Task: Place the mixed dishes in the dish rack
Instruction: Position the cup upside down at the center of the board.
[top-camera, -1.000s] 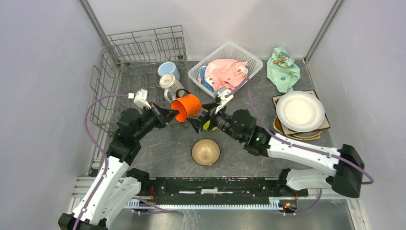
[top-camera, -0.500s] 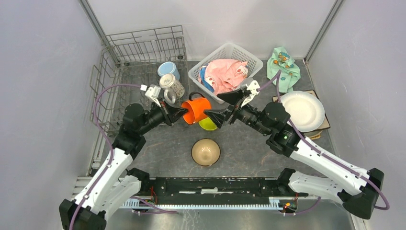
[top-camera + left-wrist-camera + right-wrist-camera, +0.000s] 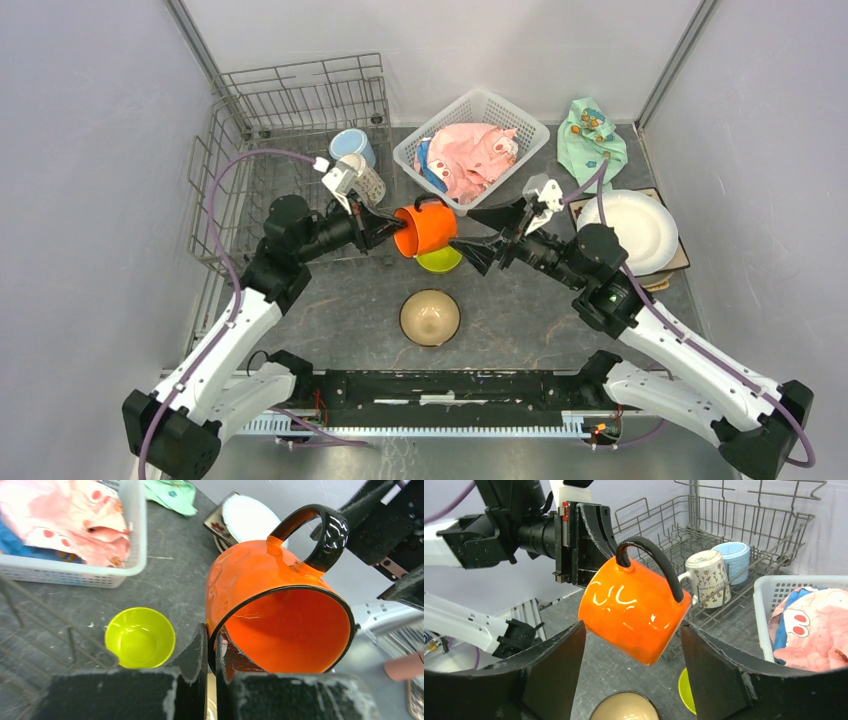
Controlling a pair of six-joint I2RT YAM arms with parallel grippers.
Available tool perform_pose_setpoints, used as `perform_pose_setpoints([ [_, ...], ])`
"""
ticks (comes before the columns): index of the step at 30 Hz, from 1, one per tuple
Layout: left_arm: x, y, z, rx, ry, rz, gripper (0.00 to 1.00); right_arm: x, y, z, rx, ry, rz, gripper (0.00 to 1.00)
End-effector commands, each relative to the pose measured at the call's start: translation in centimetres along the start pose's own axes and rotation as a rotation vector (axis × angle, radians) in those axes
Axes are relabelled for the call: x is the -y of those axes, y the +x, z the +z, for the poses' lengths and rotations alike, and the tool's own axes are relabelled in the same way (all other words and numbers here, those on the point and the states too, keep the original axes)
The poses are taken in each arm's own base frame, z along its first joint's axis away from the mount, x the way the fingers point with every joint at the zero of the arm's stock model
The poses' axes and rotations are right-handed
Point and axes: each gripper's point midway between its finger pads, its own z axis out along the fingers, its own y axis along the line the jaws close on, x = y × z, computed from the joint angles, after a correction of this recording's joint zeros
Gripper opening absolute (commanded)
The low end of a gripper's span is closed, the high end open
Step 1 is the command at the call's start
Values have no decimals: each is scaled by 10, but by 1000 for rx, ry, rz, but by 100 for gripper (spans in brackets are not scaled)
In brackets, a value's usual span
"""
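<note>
An orange mug (image 3: 425, 228) with a black handle hangs tilted above the table. My left gripper (image 3: 392, 228) is shut on its rim (image 3: 212, 645), one finger inside and one outside. My right gripper (image 3: 478, 238) is open, its fingers flanking the mug's base (image 3: 634, 612) without touching. A lime-green bowl (image 3: 440, 260) and a tan bowl (image 3: 430, 317) sit below. The grey wire dish rack (image 3: 290, 110) holds a light-blue mug (image 3: 352, 146) and a white patterned mug (image 3: 362, 180). Stacked plates (image 3: 627, 232) lie at the right.
A white lattice basket (image 3: 480, 110) with a pink cloth (image 3: 468, 155) stands behind the mug. A mint-green cloth (image 3: 592, 140) lies at the back right. Grey walls close in both sides.
My left gripper has carried the orange mug to the right. My right arm has drawn back to the right in front of it, and its jaws have narrowed a little.
</note>
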Motion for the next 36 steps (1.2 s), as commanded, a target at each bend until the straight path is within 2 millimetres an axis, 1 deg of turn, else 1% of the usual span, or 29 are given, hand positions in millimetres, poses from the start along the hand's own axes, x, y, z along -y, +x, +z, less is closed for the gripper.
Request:
perform_pose_setpoints([
  [1, 42, -25, 10, 31, 209, 153, 2, -2, -12, -10, 54, -23, -113, 71],
  [3, 51, -15, 13, -14, 263, 176, 2, 7, -15, -15, 54, 2, -213, 67],
  [5, 57, -5, 15, -51, 310, 211, 2, 5, -20, -16, 48, -35, -294, 64],
  [7, 60, 0, 15, -64, 335, 216, 2, -1, -25, -16, 56, -74, -309, 64],
  [10, 64, 0, 14, -62, 353, 215, 2, -6, -25, -15, 78, -115, -292, 65],
  [16, 73, 1, 9, -63, 401, 228, 2, -37, -6, -10, 29, -348, -260, 66],
  [18, 75, 3, 8, -67, 417, 237, 2, -45, -5, -12, 34, -401, -260, 66],
  [21, 78, 4, 6, -56, 438, 250, 2, -54, -10, -17, 91, -447, -258, 62],
  [24, 85, 2, 5, -36, 467, 206, 2, -59, -14, -20, 149, -470, -243, 52],
  [27, 96, -2, 1, -8, 510, 197, 2, -59, -13, -11, 144, -482, -196, 50],
  [31, 99, -6, -2, 14, 505, 209, 2, -61, -8, -3, 135, -521, -144, 45],
  [34, 96, -2, 0, 7, 493, 195, 2, -59, -8, -1, 137, -511, -143, 31],
  [36, 93, 2, 2, 1, 485, 187, 2, -58, -9, -1, 146, -506, -145, 26],
])
